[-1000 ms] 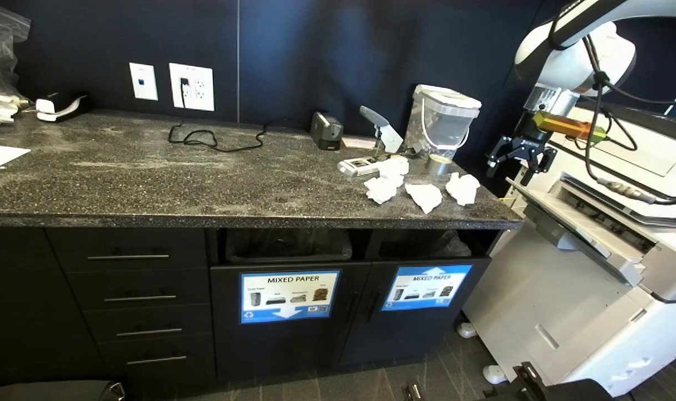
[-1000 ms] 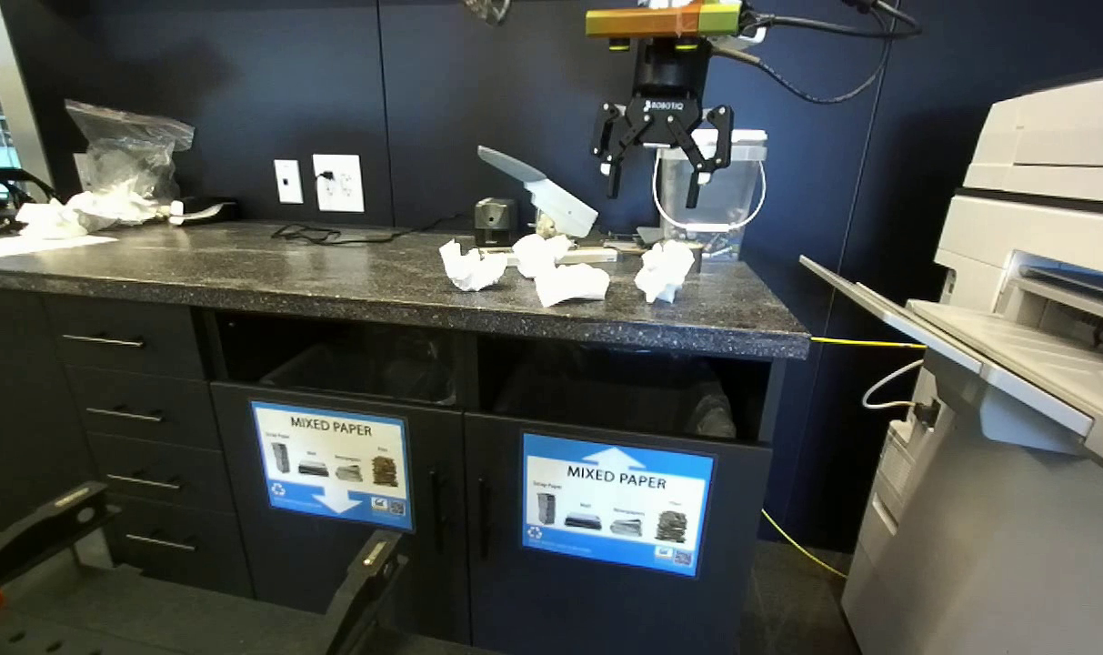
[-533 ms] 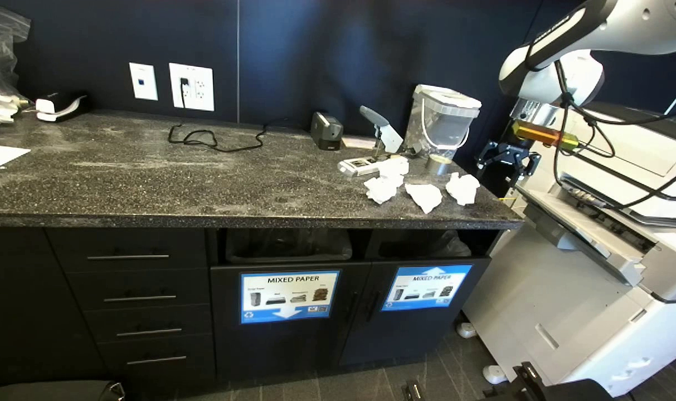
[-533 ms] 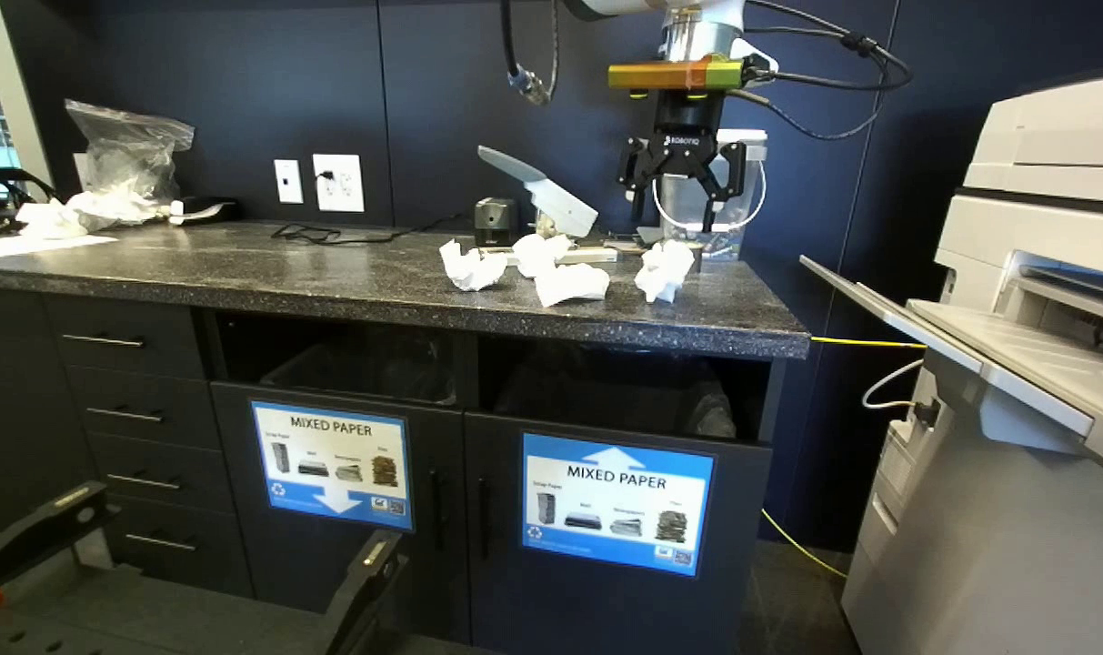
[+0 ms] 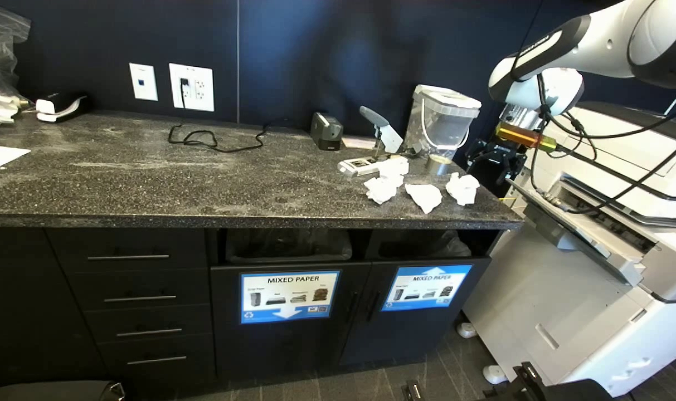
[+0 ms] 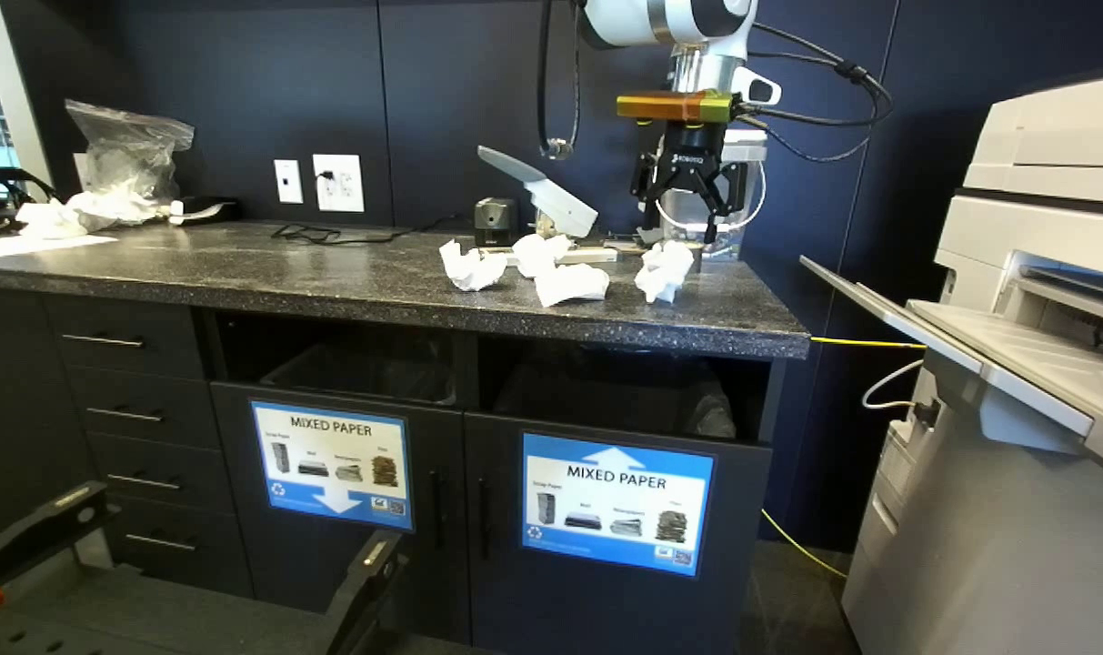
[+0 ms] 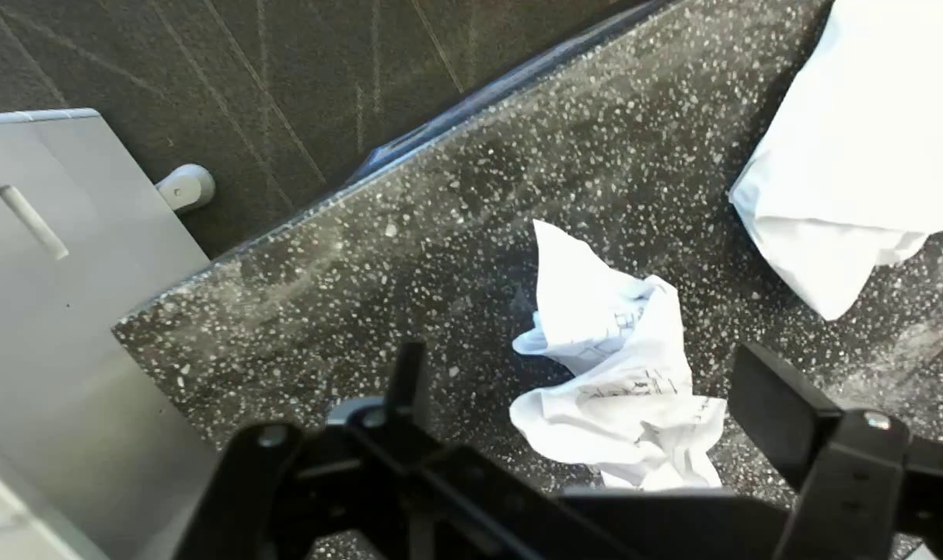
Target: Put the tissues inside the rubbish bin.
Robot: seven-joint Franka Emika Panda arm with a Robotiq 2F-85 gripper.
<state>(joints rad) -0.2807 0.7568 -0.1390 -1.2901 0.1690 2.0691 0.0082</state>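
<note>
While above the counter [image 6: 333,268] near a tissue [image 6: 665,270], the arm [image 5: 609,49] crooked, tool [image 6: 680,224] downward, jaws wide apart.

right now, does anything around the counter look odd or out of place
Yes, mildly: crumpled tissues lie loose on the counter instead of inside the bins below. Also, the bin labels don't match: one arrow points down, one up.

I think this is an office. A big printer [image 5: 572,295] stands near the counter [image 5: 232,184], and signs [image 6: 617,506] under its edge say MIXED PAPER.
</note>
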